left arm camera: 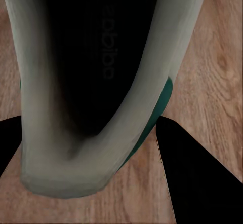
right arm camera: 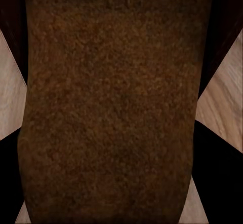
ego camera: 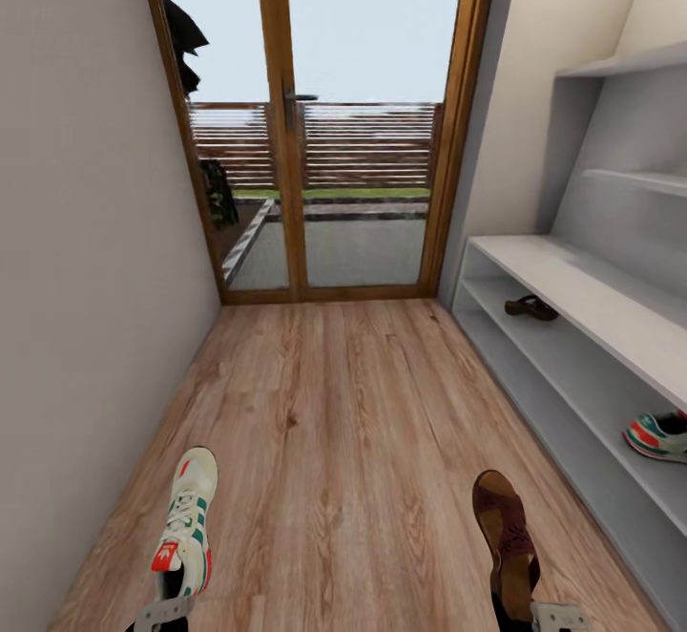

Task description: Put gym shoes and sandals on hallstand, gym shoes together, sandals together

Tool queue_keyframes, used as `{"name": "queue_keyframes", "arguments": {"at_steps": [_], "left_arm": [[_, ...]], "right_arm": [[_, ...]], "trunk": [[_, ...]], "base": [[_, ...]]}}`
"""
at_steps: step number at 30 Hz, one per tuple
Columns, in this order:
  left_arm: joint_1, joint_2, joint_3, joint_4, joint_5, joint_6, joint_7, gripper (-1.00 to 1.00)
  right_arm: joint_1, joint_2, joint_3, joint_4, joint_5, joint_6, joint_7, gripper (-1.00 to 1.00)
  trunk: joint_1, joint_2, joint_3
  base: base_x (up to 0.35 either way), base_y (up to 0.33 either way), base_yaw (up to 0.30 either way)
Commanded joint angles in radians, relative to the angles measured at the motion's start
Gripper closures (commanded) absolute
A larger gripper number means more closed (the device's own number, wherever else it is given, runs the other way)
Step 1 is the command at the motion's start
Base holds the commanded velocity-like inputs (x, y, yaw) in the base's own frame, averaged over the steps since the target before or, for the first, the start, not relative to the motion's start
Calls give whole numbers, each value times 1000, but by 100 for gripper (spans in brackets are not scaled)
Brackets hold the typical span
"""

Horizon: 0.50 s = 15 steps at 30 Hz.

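Left gripper (ego camera: 164, 613) clamped on gym shoe (ego camera: 186, 522) heel, right gripper (ego camera: 556, 616) on sandal (ego camera: 507, 541) heel, both held over corridor floor (ego camera: 334, 422). Other sandal (ego camera: 531, 307) and sneaker (ego camera: 658, 435) seen on hallstand (ego camera: 572, 288) shelf, well apart. Risk judged: heel-only grips slipping; pairs left separated.

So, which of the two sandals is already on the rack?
The far sandal, lying on the hallstand shelf near the door. The other sandal sits at the right gripper, over the corridor floor.
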Motion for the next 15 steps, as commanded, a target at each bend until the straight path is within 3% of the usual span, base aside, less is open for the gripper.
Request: {"name": "queue_keyframes", "arguments": {"at_steps": [1,15], "left_arm": [[-1,-1,8,1,-6,-3,-9,100],[-1,-1,8,1,-6,-3,-9,100]], "right_arm": [[-1,1,-8,0,9,-4,8,100],[-1,2,-8,0,9,-4,5,100]], "trunk": [[0,0,-1],[0,0,-1]], "base": [[339,0,0],[340,0,0]]}}
